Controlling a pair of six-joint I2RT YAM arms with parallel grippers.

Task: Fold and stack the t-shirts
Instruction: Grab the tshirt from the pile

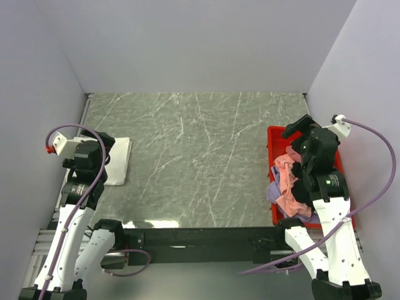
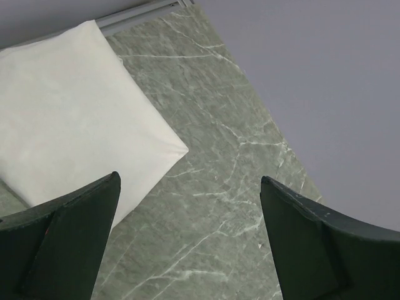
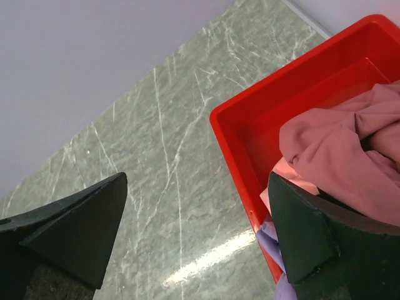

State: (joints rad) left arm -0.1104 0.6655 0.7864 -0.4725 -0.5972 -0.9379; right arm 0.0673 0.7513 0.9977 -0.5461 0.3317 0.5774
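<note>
A white t-shirt (image 1: 120, 161) lies folded flat at the table's left edge; in the left wrist view the white t-shirt (image 2: 69, 119) fills the upper left. My left gripper (image 1: 105, 149) (image 2: 189, 179) hovers open over its inner corner and holds nothing. A heap of crumpled t-shirts sits in the red tray (image 1: 273, 134) at the right: a dusty red one (image 3: 337, 144) on top, light pink (image 1: 284, 167) beside it and lavender (image 3: 270, 237) spilling over the left rim. My right gripper (image 1: 299, 128) (image 3: 199, 177) is open above the tray's left rim (image 3: 231, 125), empty.
The green marble table (image 1: 200, 156) lies between the white shirt and the tray. Grey walls close in on the left, back and right. The right arm (image 1: 325, 187) covers part of the heap. A metal rail runs along the table's near edge.
</note>
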